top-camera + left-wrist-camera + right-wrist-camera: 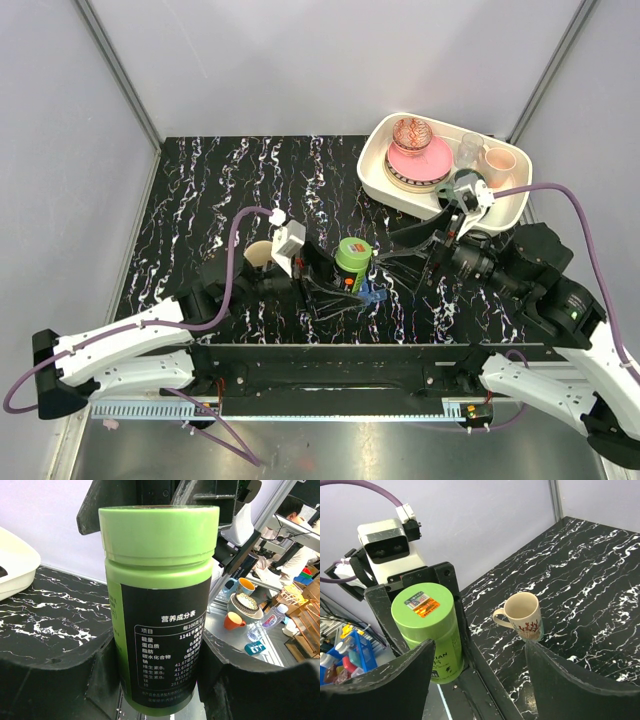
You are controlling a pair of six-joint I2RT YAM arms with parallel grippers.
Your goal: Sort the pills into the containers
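Left jaws grip green bottle [352, 257]; right jaws open.

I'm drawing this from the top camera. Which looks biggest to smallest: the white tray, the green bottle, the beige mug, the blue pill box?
1. white tray
2. green bottle
3. beige mug and blue pill box: both look small and are partly hidden, so I can't rank one over the other.

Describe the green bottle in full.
The green bottle is a plastic-looking jar with a green cap, closed, and a black label carrying a Chinese nutrition table. An orange-and-white sticker sits on the cap top. It is upright, clamped at its lower body by the left pincer, near the front edge of the table.
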